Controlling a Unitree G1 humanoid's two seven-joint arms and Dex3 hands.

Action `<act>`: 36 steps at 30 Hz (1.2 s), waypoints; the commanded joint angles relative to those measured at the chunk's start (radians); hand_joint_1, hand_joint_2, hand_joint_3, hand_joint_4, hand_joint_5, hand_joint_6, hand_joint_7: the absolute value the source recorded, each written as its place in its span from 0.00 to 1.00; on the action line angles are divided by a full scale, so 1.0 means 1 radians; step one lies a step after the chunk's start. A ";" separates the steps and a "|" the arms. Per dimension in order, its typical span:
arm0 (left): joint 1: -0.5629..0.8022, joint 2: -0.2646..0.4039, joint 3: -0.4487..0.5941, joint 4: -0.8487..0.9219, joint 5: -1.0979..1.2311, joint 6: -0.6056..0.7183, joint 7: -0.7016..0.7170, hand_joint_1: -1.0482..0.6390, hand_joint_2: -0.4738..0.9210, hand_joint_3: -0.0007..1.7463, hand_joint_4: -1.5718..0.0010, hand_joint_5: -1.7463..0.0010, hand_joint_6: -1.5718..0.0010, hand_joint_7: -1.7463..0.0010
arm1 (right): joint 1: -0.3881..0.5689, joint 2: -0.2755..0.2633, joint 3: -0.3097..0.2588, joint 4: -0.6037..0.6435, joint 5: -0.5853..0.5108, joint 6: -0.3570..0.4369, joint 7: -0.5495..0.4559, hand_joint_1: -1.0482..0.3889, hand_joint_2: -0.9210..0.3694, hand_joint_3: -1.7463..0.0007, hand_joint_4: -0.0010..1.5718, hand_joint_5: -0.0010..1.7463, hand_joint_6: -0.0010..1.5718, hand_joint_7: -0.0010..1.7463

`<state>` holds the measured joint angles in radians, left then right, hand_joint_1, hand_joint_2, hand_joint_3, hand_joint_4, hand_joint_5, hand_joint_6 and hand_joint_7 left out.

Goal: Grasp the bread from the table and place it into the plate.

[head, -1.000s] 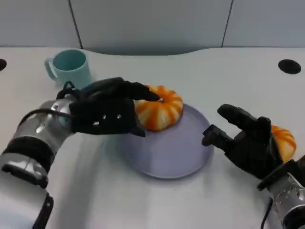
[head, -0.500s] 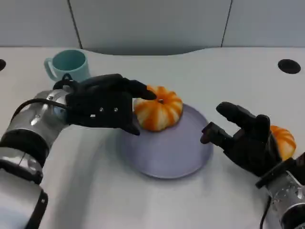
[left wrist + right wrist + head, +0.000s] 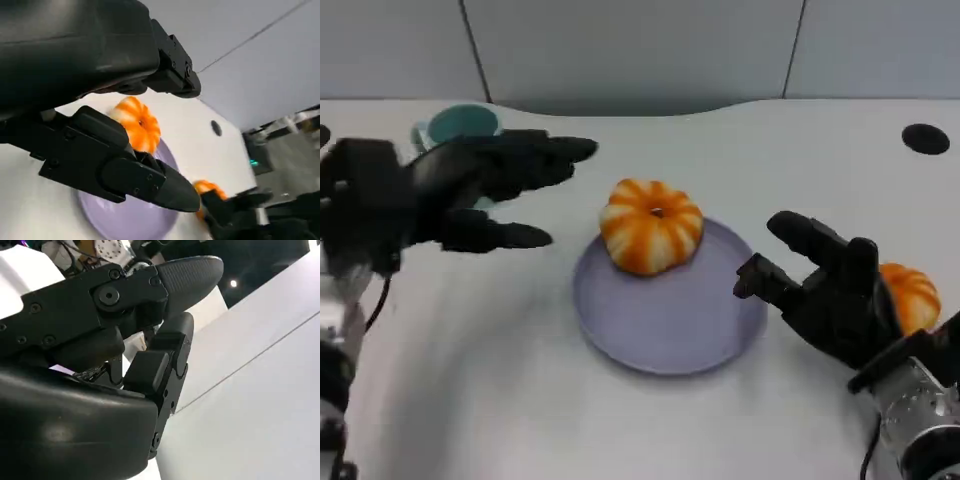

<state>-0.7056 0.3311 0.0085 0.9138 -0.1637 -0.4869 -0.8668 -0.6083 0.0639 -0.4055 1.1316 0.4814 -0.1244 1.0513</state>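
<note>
- The risk now appears to be a nudge: the bread point(image 3: 652, 238) sits on the far rim of the plate point(image 3: 665, 330), and a careless sweep of either hand could roll it onto the desk point(image 3: 740, 150).
- The left hand point(image 3: 470, 190), fingers spread and empty, hovers to the left of the bread, apart from it, near a cup point(image 3: 455, 128).
- The right hand point(image 3: 825, 290), fingers apart and empty, waits at the plate's right, beside a second bread point(image 3: 910, 295).

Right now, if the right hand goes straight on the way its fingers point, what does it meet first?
That can't be told: the right hand points the way of the round lilac plate, with the orange striped pumpkin-shaped bread beyond, but its height is unclear, and so is whether it would meet the plate or pass over it.
</note>
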 commanded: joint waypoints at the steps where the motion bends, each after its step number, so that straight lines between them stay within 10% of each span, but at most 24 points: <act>1: 0.129 -0.010 0.071 -0.143 -0.150 0.134 -0.106 0.01 1.00 0.09 0.87 0.86 0.84 1.00 | -0.009 -0.007 0.002 -0.001 0.001 -0.003 0.007 0.38 0.00 0.93 0.51 0.70 0.74 0.01; 12: 0.321 -0.130 0.244 -0.280 -0.540 0.671 -0.248 0.03 1.00 0.14 0.87 0.76 0.89 1.00 | -0.004 -0.014 0.014 -0.007 -0.008 0.003 0.000 0.37 0.00 0.92 0.50 0.71 0.74 0.01; 36: 0.393 -0.291 0.266 -0.054 -0.427 0.505 -0.333 0.01 1.00 0.20 0.91 0.75 0.91 0.99 | 0.017 -0.099 0.021 0.013 -0.010 0.069 0.051 0.37 0.00 0.93 0.50 0.72 0.74 0.01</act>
<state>-0.3031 0.0338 0.2706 0.8474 -0.6039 0.0279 -1.1876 -0.5992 -0.0083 -0.3796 1.1397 0.4736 -0.0591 1.0958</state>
